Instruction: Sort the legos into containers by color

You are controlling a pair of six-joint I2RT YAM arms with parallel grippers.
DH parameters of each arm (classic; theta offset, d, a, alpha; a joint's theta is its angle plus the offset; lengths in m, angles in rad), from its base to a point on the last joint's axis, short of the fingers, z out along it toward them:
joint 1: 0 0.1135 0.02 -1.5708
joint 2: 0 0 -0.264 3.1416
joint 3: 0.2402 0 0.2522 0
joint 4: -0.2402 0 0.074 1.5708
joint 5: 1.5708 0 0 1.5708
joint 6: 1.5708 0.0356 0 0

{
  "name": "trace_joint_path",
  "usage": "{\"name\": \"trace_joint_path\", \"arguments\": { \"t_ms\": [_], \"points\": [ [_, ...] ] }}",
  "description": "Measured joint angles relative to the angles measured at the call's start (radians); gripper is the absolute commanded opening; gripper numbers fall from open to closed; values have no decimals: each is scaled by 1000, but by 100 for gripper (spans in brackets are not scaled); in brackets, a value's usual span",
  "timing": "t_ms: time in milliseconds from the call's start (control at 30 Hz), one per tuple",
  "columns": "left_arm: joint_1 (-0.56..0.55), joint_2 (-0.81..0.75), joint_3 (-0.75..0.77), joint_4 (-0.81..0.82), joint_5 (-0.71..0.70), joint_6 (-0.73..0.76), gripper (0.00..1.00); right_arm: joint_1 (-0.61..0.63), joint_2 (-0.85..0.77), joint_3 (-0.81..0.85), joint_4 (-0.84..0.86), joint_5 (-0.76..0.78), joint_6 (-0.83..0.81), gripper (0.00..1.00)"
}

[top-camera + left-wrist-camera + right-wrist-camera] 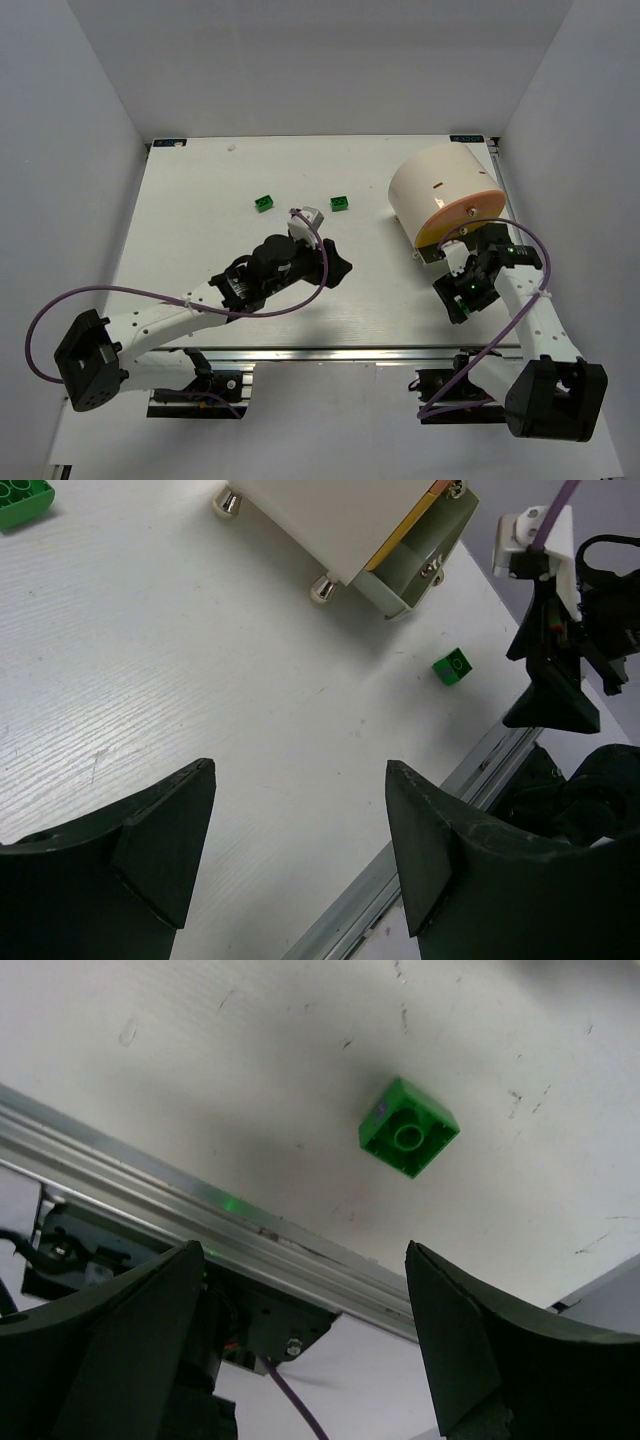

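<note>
White wood-grain desk (200, 250), scuffed, with aluminium rail (330, 350) along near edge. Plain white walls (320, 60) on three sides. Cream tub (443, 195) sits by far right corner, orange face turned toward near edge. Green lego (264, 203) and second green lego (340, 203) lie apart in far half, left of tub. Third green lego (408, 1127) lies beside rail at near edge, right side, under right gripper (300, 1260), fingers spread, nothing held. Left gripper (300, 780) mid-desk, fingers spread, nothing held.
</note>
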Motion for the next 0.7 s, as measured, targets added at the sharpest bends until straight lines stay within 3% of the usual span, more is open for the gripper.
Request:
{"name": "trace_joint_path", "arguments": {
  "t_ms": [267,700],
  "points": [
    [26,4,0,-5,41,31,79,0,-1,-118,183,17,76,80],
    [58,45,24,-33,79,56,79,-6,-145,-307,419,32,-80,76]
  ]
}}
